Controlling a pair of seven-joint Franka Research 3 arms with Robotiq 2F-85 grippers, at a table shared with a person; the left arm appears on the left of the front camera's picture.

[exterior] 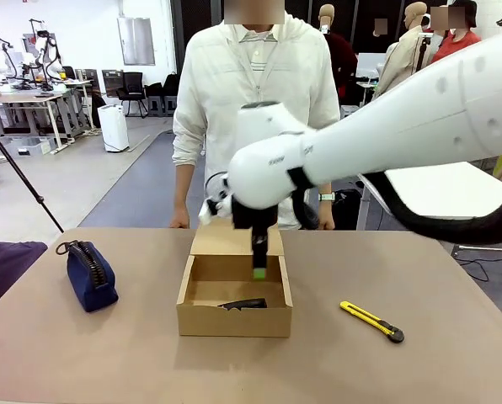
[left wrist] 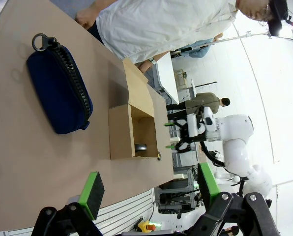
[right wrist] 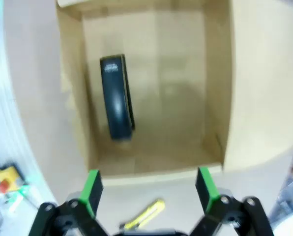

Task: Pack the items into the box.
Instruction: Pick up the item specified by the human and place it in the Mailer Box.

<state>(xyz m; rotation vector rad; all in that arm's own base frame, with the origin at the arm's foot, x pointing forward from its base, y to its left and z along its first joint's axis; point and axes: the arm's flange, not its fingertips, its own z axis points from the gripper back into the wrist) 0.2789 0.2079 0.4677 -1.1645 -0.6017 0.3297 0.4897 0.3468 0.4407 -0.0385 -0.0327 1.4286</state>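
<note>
- Box (exterior: 234, 318): plain tan cardboard, sitting mid-tabletop with its top open. The lid flap (exterior: 234, 240) is up at the far side, toward the person.
- Slim black object (right wrist: 116, 98): I see it lying flat on the box floor, lengthwise along one wall. From the front it sits low behind the near wall (exterior: 244, 304). Nothing touches it.
- Right jaws: set wide and holding nothing. Both green pads (right wrist: 92, 189) frame the open box from above, with the black object between and beyond them. In the front view one pad (exterior: 259, 271) hangs above the box's opening, pointing straight down and clear of the object.
- Navy zip pouch (exterior: 89, 278): outside the box, on the tabletop (exterior: 403, 370) to the robot's left and well apart from it. It lies zip side up, with the ring pull (left wrist: 40, 41) at the far end.
- Left jaws: wide and holding nothing. The green pads (left wrist: 92, 194) look along the tabletop toward the pouch and the box (left wrist: 122, 132).
- Yellow-and-black utility knife (exterior: 372, 321): on the tabletop to the right of the box, apart from it. It also shows just outside the box wall between the right pads (right wrist: 145, 215).
- Person (exterior: 255, 101): stands at the far edge directly behind the box, in a pale top, arms down.
</note>
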